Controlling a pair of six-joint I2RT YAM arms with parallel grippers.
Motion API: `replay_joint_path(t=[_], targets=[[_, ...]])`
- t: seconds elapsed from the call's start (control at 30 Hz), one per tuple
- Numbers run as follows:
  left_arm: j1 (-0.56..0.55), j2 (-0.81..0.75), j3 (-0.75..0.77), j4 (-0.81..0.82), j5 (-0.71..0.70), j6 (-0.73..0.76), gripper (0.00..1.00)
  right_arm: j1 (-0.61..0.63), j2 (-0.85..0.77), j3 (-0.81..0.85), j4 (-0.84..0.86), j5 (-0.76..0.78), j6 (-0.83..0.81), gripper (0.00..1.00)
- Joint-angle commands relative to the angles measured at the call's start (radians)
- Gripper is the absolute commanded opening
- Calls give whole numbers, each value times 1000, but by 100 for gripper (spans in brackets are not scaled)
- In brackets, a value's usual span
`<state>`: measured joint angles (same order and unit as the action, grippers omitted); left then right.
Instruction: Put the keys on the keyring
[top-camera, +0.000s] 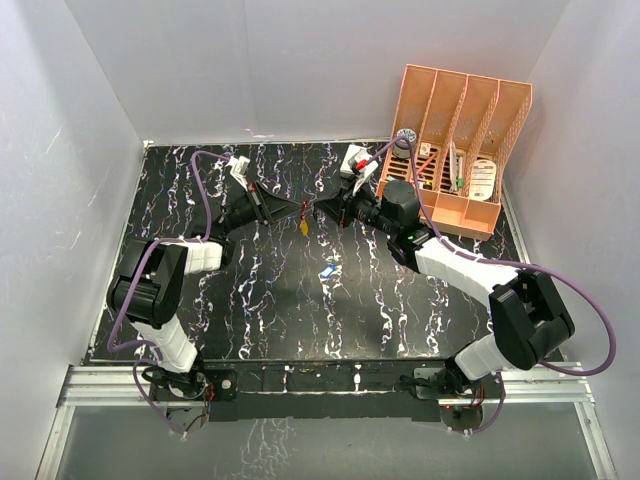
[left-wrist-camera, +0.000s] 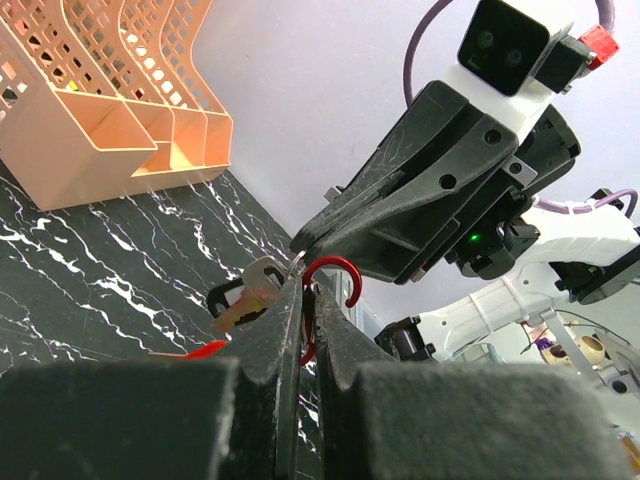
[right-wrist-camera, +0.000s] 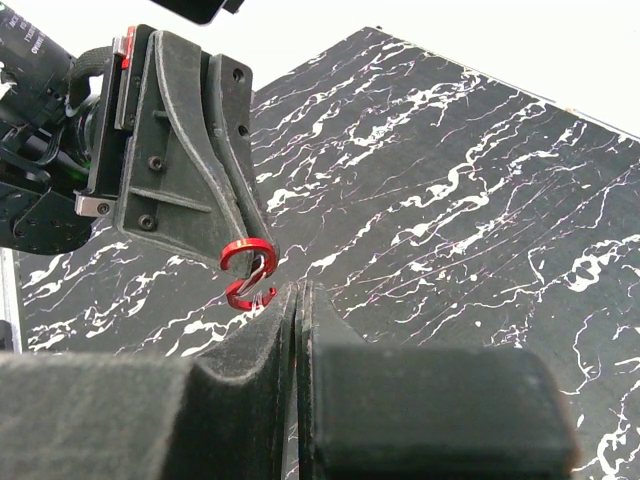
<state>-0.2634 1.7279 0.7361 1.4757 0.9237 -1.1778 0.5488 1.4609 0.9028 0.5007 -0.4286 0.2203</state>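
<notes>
Left end effector (right-wrist-camera: 252, 238) pressed together, pinching red keyring (right-wrist-camera: 247, 272) at fingertips, above desk (top-camera: 250, 300) mid-rear. Right end effector (right-wrist-camera: 297, 292) fingers pressed tight, tips just beside keyring; whether anything is pinched, cannot tell. Yellow-headed key (top-camera: 303, 227) hangs below meeting tips. Blue-headed key (top-camera: 326, 270) lies on desk, nearer arm bases. Orange file rack (top-camera: 460, 130) close behind right arm. White walls (top-camera: 90, 150) bound desk left, rear, right; open surface toward near edge.
</notes>
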Motion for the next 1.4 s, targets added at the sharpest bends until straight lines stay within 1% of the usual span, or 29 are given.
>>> replay_joint_path(t=[0.0,0.53,1.37], targets=[[-8,-6,45,310,1,12,0,-1,-35,18,53,-22,9,0],[-17,-8,59,310,3,11,0,-2,-18,21,66,-63,80,0],[-29,-8,76,310,8,10,0,-1,18,45,71,-67,93,0]])
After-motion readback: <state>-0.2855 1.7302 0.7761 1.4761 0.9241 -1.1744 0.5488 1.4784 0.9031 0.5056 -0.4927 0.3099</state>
